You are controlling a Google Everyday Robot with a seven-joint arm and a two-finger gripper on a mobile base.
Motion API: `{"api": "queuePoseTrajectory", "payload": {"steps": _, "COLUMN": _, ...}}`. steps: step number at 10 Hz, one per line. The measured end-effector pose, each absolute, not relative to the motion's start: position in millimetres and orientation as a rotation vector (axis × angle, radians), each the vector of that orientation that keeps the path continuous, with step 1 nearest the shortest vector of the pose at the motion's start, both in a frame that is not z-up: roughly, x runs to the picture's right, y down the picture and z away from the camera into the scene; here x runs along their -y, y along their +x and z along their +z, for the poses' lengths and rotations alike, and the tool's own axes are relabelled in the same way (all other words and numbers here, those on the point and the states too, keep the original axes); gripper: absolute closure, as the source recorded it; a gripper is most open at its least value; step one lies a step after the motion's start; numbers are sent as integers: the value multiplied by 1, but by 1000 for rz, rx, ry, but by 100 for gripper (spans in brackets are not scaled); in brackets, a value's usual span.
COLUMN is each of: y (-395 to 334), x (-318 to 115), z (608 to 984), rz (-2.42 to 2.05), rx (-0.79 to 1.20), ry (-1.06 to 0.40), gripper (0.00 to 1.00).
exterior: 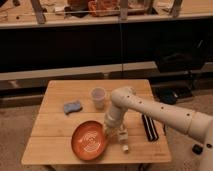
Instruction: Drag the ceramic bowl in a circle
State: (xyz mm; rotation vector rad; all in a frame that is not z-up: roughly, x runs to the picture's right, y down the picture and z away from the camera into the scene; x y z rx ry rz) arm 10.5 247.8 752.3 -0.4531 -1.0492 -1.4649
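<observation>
The ceramic bowl (89,140) is wide, shallow, orange-red and glossy. It sits on the wooden table (55,150) near the front edge, left of the middle. My gripper (107,131) is at the bowl's right rim, reaching down from the white arm (150,111) that comes in from the right. The gripper's tip is hidden against the rim.
A translucent whitish cup (98,97) stands behind the bowl, close to the arm. A blue sponge (73,106) lies at the left. A small pale bottle (122,138) lies just right of the gripper. A black flat object (149,126) lies further right.
</observation>
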Motion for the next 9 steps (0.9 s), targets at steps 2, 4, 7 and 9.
{"api": "queuePoseTrajectory", "payload": {"steps": 2, "y": -6, "x": -265, "z": 735, "rz": -1529, "rx": 1070, "ry": -450, "gripper": 100}}
{"api": "queuePoseTrajectory", "payload": {"steps": 4, "y": -43, "x": -267, "z": 734, "rz": -1591, "rx": 1092, "ry": -442, "gripper": 100}}
{"api": "queuePoseTrajectory", "payload": {"steps": 7, "y": -68, "x": -241, "z": 751, "rz": -1608, "rx": 1106, "ry": -414, "gripper": 100}}
{"api": "queuePoseTrajectory", "payload": {"steps": 9, "y": -65, "x": -206, "z": 772, "rz": -1586, "rx": 1099, "ry": -390, "gripper": 100}}
